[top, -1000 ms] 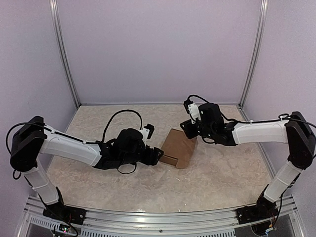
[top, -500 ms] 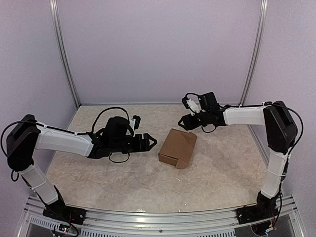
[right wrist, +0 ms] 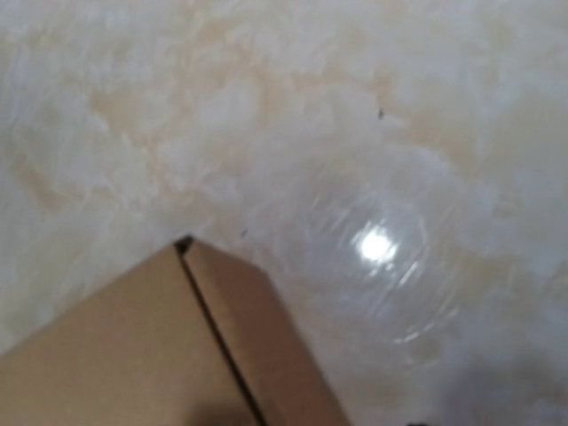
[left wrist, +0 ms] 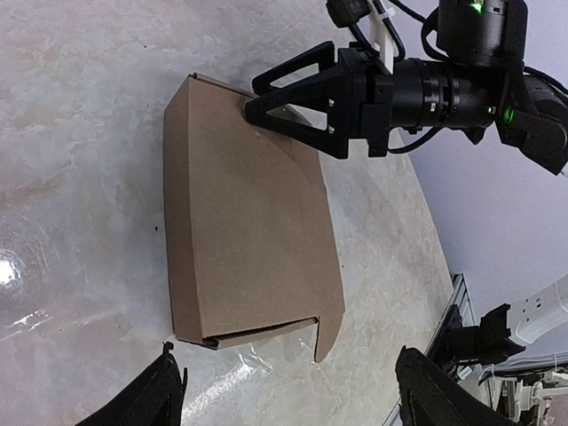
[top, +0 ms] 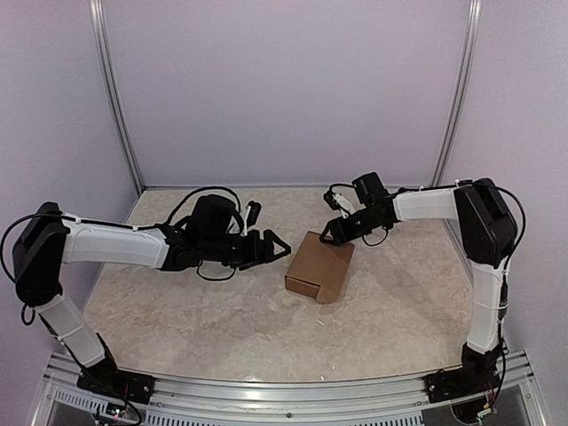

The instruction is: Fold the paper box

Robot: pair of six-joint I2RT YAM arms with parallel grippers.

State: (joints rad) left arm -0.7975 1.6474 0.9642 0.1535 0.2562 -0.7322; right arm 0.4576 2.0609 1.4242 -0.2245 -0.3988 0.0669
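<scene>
Top external view shows the paper box (top: 318,266) folded shut, lying flat near the middle of the table (top: 399,311), a little toward its right edge. The left gripper (top: 273,249) hangs just beside the box's left side, jaws spread wide and holding nothing. The right gripper (top: 331,234) meets the box's far corner with its jaws partly parted. 1 flap tip juts out at the near corner.

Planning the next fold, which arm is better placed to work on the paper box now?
Probably the right: the right gripper, open, sits at the paper box's far corner, while the left gripper, open, hangs apart to its left.
</scene>
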